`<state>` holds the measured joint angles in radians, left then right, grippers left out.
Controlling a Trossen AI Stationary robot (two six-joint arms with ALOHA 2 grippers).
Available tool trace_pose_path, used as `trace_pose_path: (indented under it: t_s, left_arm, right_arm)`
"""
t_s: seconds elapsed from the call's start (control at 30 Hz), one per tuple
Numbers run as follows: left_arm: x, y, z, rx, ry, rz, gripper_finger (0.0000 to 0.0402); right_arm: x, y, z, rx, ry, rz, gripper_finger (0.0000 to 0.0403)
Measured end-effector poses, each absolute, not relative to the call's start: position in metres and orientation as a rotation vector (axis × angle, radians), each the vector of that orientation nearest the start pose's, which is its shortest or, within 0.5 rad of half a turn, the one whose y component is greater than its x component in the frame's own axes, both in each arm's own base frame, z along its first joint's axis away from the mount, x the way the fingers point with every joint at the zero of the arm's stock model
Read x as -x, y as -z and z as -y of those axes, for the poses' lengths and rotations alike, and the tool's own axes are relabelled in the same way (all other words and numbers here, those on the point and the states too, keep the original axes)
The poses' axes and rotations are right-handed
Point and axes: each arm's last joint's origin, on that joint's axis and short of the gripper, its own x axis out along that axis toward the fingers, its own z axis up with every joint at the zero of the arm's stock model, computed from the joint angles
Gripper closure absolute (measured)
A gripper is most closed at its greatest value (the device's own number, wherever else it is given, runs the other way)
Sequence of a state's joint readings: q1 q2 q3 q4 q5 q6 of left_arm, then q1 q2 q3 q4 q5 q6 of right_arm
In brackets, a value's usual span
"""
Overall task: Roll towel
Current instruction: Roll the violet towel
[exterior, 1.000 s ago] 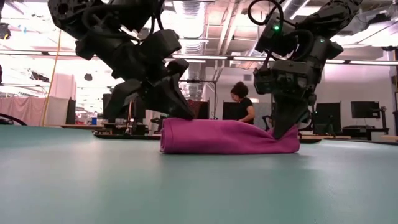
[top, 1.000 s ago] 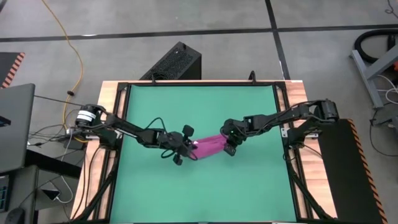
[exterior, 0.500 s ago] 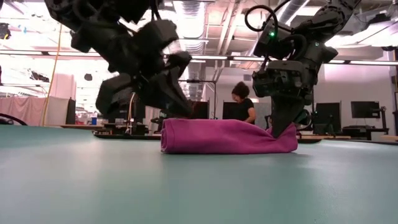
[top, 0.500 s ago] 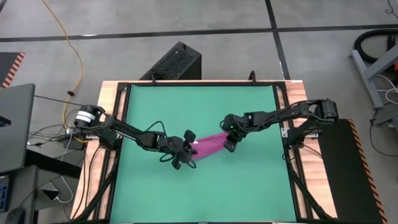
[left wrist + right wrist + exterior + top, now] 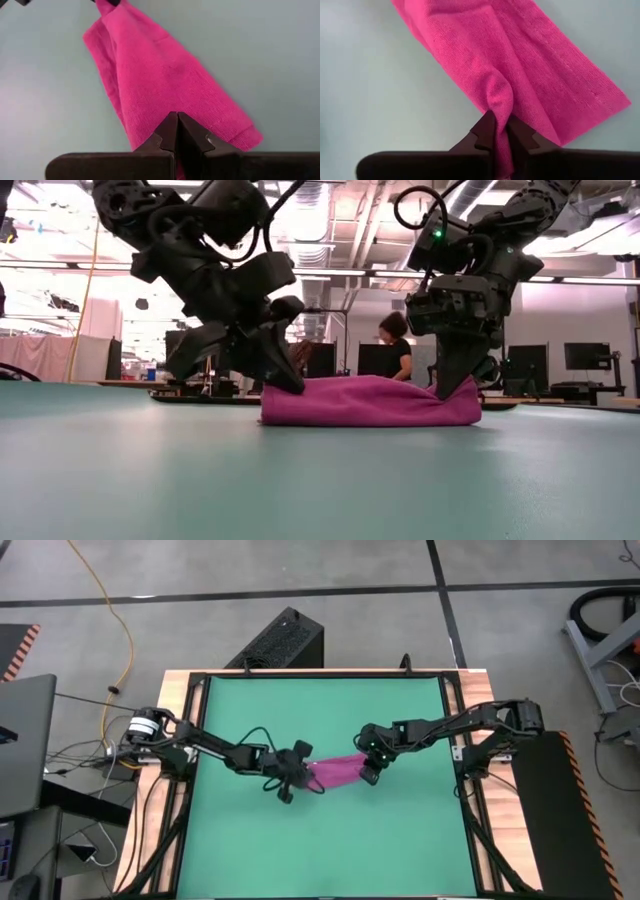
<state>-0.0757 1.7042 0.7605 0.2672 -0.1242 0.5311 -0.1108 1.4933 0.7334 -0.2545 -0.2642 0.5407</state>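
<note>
You have the magenta towel (image 5: 368, 402) lying folded mid-tabletop on the green mat (image 5: 400, 840); your left pincer (image 5: 297, 777) is pressed together on its near end, having swung back against it; your right pincer (image 5: 368, 771) pinches a ridge of cloth at the other end, its grip just loosening; no roll has formed; a person (image 5: 398, 346) stands far behind.

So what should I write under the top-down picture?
Left gripper rests shut against one end of the folded pink towel and right gripper pinches the other on the green mat.
</note>
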Motion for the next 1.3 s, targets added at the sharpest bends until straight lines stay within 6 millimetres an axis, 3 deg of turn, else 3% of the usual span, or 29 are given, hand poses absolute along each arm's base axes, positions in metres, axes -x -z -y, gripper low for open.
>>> trace_pose_path:
  t_s: [0.53,0.83,1.07,1.3]
  left_arm:
    - [-0.322,-0.14,-0.002,-0.46,0.114,-0.694,0.0401]
    - [-0.321,-0.139,-0.005,-0.442,0.131,-0.696,0.0401]
    - [-0.315,-0.132,-0.009,-0.418,0.125,-0.725,0.0402]
    - [-0.315,-0.132,-0.009,-0.419,0.122,-0.721,0.0401]
  right_arm:
    - [-0.267,-0.171,0.023,-0.546,0.143,-0.952,0.0339]
    - [-0.266,-0.173,0.027,-0.477,0.209,-0.93,0.027]
    - [-0.261,-0.191,0.03,-0.423,0.215,-0.844,0.0225]
    - [-0.262,-0.214,0.008,-0.259,0.127,-0.634,0.0243]
